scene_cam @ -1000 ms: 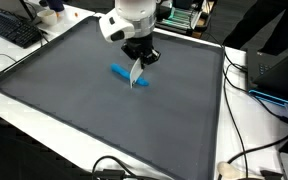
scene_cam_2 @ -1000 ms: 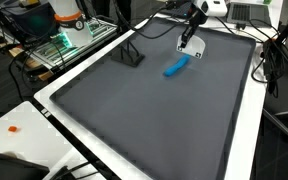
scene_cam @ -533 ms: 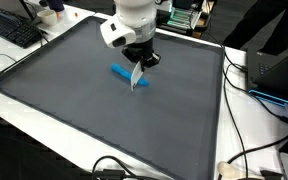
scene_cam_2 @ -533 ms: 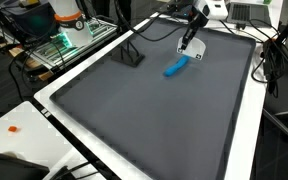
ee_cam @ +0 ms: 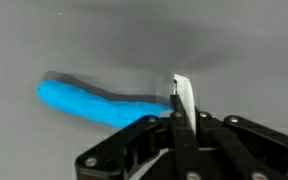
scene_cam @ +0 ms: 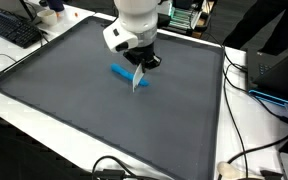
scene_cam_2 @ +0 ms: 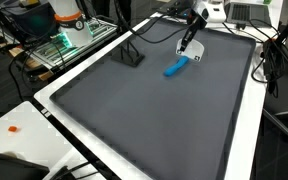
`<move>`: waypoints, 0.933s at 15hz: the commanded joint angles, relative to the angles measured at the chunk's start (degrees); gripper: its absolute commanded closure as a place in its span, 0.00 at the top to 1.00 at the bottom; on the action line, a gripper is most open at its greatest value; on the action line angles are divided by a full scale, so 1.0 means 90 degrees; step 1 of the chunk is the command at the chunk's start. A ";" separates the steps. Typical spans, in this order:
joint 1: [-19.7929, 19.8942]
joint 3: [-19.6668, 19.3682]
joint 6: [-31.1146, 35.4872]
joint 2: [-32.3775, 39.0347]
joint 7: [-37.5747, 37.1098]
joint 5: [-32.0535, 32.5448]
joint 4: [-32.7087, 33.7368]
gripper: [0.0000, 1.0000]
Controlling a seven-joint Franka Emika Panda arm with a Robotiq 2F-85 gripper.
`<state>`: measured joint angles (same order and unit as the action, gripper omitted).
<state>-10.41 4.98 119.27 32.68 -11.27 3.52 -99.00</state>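
End effector [scene_cam: 141, 66] clamped fully down on a broad, flat white piece [scene_cam: 137, 78]. Wrist view confirms: fingers pinched together at the end effector [ee_cam: 181, 120], with the white piece [ee_cam: 184, 95] sticking out edge-on between them.

Blue elongated piece [scene_cam: 122, 73] lies flat on the dark grey mat [scene_cam: 64, 95] covering the bench [scene_cam: 236, 120]. It sits in the half of the mat nearest the arm's base, well off the side edges. Same piece shows in an exterior view [scene_cam_2: 176, 67] and, blurred, in the wrist view [ee_cam: 94, 103].

White piece hangs tilted, its lower tip right at one end of the blue piece. Touching or just above, can't tell.

Off the mat: keyboard [scene_cam: 14, 30] at a bench corner. On the mat: a small black stand [scene_cam_2: 132, 55] near the mat's edge.
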 commanded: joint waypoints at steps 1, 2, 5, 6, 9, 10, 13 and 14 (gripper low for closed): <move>-0.0118 -0.0101 0.0089 0.0146 0.0022 0.0144 -0.0064 0.01; -0.0132 -0.0113 0.0102 0.0154 0.0003 0.0156 -0.0082 0.01; -0.0122 -0.0123 0.0169 0.0169 -0.0007 0.0117 -0.0183 0.01; -0.0115 -0.0125 0.0171 0.0173 -0.0013 0.0101 -0.0212 0.01; -0.0073 -0.0116 0.0281 0.0127 -0.0019 0.0022 -0.0367 0.01; -0.0054 -0.0112 0.0298 0.0112 -0.0015 -0.0010 -0.0417 0.01; 0.0018 -0.0083 0.0272 -0.0025 0.0001 -0.0155 -0.0554 0.01; 0.0051 -0.0067 0.0192 -0.0083 -0.0034 -0.0266 -0.0615 0.01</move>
<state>-10.67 4.44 120.69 32.98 -11.26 3.16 -100.53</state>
